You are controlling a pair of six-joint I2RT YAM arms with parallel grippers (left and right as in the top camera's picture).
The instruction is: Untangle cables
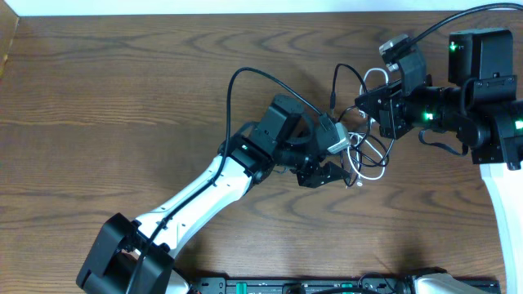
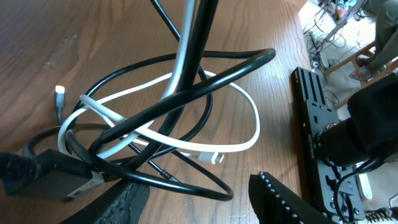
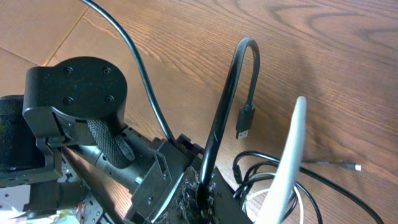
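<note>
The cables lie tangled on the wooden table between my two arms: a black cable [image 1: 377,145] and a white cable [image 1: 369,170], looped through each other. The left wrist view shows the black loops [image 2: 186,96] crossing over the white loop [image 2: 249,134]. My left gripper [image 2: 199,208] is open just above the table, with one black loop [image 2: 205,186] lying between its fingers [image 2: 121,202] and untouched. My right gripper [image 3: 205,190] is shut on a black strand that rises, arches and hangs down to a USB plug [image 3: 244,121]. A white strand [image 3: 289,162] rises next to it.
A thin cord ends in a small silver tip [image 2: 60,91] on the bare wood. The left arm's own thick black wire [image 1: 245,77] arcs above the arm. A black rail [image 2: 317,124] runs along the table's front edge. The table's left edge [image 1: 10,49] is far off.
</note>
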